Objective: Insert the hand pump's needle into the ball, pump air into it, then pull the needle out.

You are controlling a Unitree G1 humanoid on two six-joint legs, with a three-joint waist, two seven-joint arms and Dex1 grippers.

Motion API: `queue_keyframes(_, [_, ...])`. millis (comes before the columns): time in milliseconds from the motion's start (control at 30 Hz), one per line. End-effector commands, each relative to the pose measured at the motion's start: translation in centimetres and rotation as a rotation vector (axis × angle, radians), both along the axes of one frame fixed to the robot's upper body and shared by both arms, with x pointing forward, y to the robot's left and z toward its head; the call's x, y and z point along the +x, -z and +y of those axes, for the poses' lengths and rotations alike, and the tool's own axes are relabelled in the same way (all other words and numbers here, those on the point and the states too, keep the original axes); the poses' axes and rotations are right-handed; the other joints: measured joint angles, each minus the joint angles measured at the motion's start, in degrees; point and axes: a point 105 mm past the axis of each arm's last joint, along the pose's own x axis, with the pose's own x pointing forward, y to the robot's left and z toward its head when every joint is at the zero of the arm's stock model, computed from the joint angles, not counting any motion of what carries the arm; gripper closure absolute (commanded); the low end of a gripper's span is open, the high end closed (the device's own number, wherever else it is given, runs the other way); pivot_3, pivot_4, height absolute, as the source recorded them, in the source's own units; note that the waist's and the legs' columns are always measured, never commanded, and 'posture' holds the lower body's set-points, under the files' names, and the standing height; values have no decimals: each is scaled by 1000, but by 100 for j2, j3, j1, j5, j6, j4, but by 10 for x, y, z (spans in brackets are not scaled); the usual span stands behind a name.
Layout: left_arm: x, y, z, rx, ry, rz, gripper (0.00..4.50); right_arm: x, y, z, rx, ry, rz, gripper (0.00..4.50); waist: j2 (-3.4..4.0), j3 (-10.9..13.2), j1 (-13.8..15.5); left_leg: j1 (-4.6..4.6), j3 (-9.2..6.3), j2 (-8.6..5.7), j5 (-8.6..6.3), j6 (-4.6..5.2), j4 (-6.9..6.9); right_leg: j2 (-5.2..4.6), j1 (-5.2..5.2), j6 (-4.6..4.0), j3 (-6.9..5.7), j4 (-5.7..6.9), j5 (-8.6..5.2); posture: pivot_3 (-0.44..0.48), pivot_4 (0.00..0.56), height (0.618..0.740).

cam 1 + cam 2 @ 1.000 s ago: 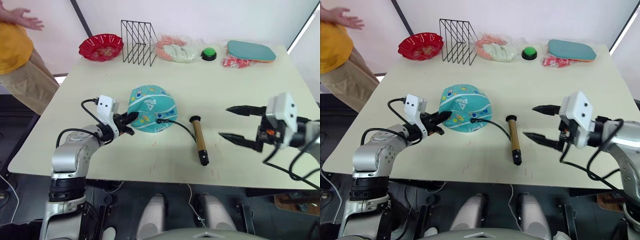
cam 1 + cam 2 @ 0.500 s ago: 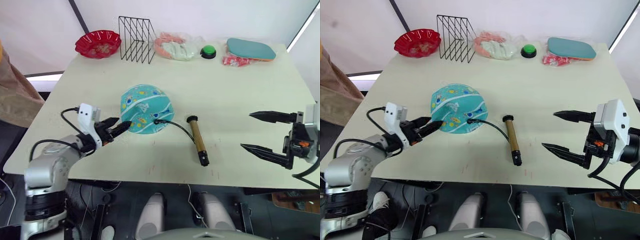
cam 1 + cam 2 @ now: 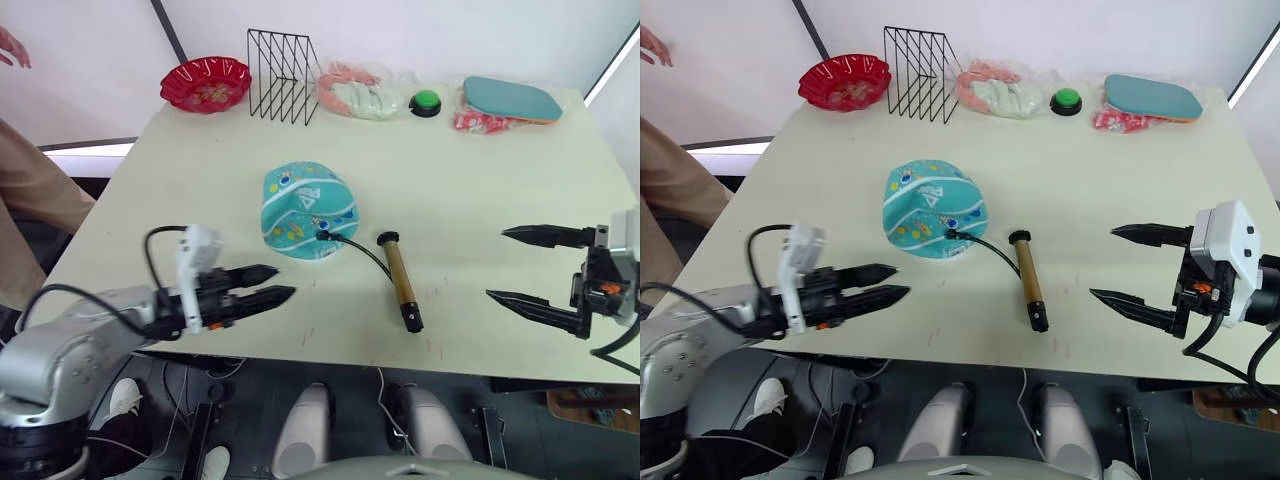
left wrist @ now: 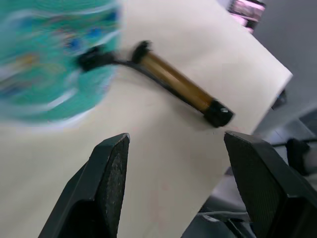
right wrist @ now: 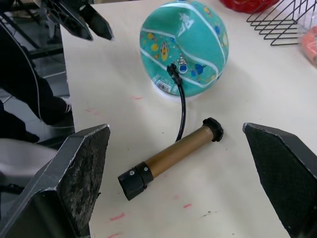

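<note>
Ball (image 3: 306,211) sits mid-table, part-deflated. Hose fitting of needle (image 5: 173,71) seated at valve, so hand pump (image 3: 401,281) lies tethered just right of it. L gripper (image 3: 268,283) near-left, fingers slightly spread, empty. R gripper (image 3: 523,266) near-right, wide apart, empty, well clear. Judged: pumping next.

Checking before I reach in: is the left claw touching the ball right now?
No. In the left eye view the left claw sits over bare table, apart from the ball.
</note>
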Motion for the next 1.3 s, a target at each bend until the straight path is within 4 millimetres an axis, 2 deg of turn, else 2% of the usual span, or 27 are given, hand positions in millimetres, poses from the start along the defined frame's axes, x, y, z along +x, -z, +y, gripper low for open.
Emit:
queue_keyframes(33, [9,12,-31,90,-4,98,1299,-3,-9,0,-23,-6,-44,0,-1,1,22,-1,0,0,0,0,4,1,0,2,0,3,1,0,150,740])
queue_keyframes(133, [21,16,-51,105,-19,218,1299,-3,-10,-3,-44,15,-55,0,-10,4,8,-5,0,0,1,2,30,6,11,16,-3,8,9,0,150,740])
queue_keyframes(300, [43,17,-92,28,-62,294,1299,-5,-10,-1,-45,14,-56,0,-10,4,-21,-3,8,1,-6,14,68,9,23,26,5,16,15,0,150,740])
queue_keyframes(467, [59,27,-113,3,-158,361,1299,-3,-8,-2,-46,26,-49,0,-10,4,-15,-7,14,1,-7,16,94,13,24,34,21,26,21,0,150,740])
queue_keyframes(533, [66,25,-122,-1,-186,371,1299,-2,-6,-3,-48,30,-47,0,-10,4,9,-7,15,0,-7,16,103,14,25,36,21,30,23,0,150,740])
queue_keyframes(1000, [95,32,-153,33,-325,474,1299,1,-5,-6,-55,37,-36,0,-10,4,9,-9,42,-13,-17,33,130,10,29,71,61,30,46,0,150,740])
queue_keyframes(1100, [100,43,-155,72,-367,526,1299,0,-3,-5,-60,38,-36,0,-11,4,10,-9,44,-13,-17,33,131,9,29,72,63,30,46,0,150,740])
queue_keyframes(1300, [106,44,-174,58,-318,554,1299,-1,-2,-4,-61,45,-39,0,-10,4,11,-10,46,-14,-17,34,133,8,29,77,64,30,49,0,150,740])
